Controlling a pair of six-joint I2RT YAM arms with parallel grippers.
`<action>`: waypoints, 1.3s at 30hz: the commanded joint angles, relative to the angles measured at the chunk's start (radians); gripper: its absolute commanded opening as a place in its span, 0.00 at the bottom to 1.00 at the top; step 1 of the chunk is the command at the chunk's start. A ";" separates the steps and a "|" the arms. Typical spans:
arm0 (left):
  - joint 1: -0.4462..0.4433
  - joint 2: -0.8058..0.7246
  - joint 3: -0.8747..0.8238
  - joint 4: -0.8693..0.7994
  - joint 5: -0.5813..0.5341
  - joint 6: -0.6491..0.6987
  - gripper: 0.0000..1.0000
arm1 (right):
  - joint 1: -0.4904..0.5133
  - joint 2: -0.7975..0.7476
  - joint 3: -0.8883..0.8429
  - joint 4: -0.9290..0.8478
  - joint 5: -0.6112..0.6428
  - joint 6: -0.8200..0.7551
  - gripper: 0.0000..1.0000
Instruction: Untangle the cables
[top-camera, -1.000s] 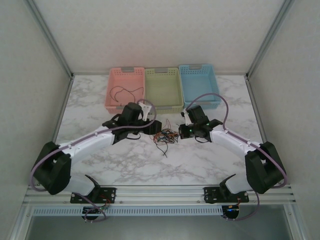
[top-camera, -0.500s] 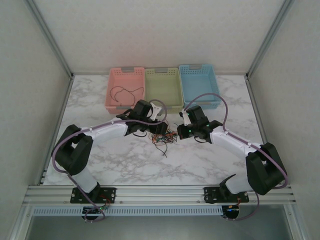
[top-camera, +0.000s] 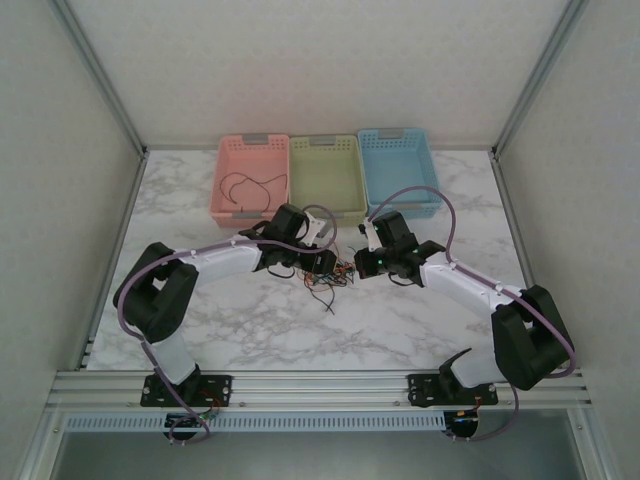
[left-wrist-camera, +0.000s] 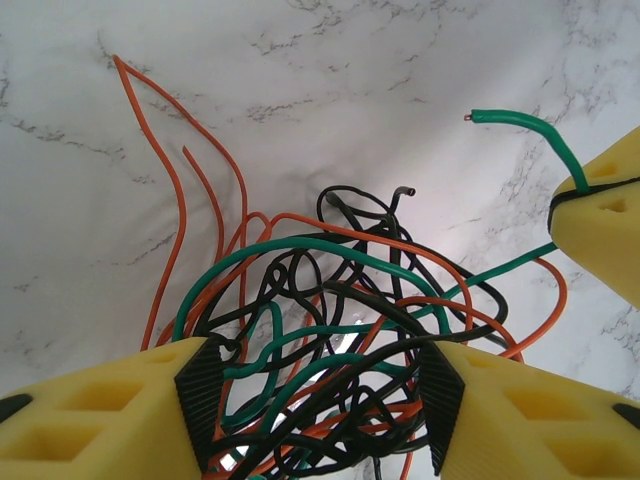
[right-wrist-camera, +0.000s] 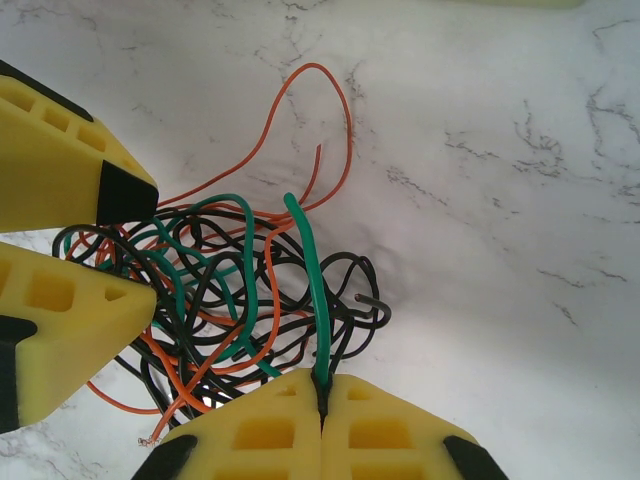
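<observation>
Marble tabletop, with thin black, orange and green cables tangled between both tools.
From above, the bunch showed no clear axis. Left wrist: the left tool stood spread astride the knot. Right wrist: the right tool, pressed together, pinched one green strand running straight out from its tips.

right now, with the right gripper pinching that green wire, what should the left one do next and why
Probably close the left gripper on the tangle. Its jaws stand open astride it, while the right gripper is shut on the green cable. Anchoring the tangle should let the right arm draw that cable free without dragging everything along.
</observation>
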 joint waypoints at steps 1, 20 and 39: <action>0.004 -0.001 -0.001 0.007 0.022 0.017 0.54 | 0.010 -0.014 -0.009 -0.008 0.014 -0.014 0.00; 0.006 -0.082 -0.023 -0.012 -0.037 -0.003 0.02 | 0.010 -0.017 -0.015 -0.019 0.040 -0.012 0.00; 0.017 -0.439 -0.204 -0.053 -0.157 -0.157 0.00 | 0.009 0.019 -0.012 -0.036 0.121 -0.001 0.00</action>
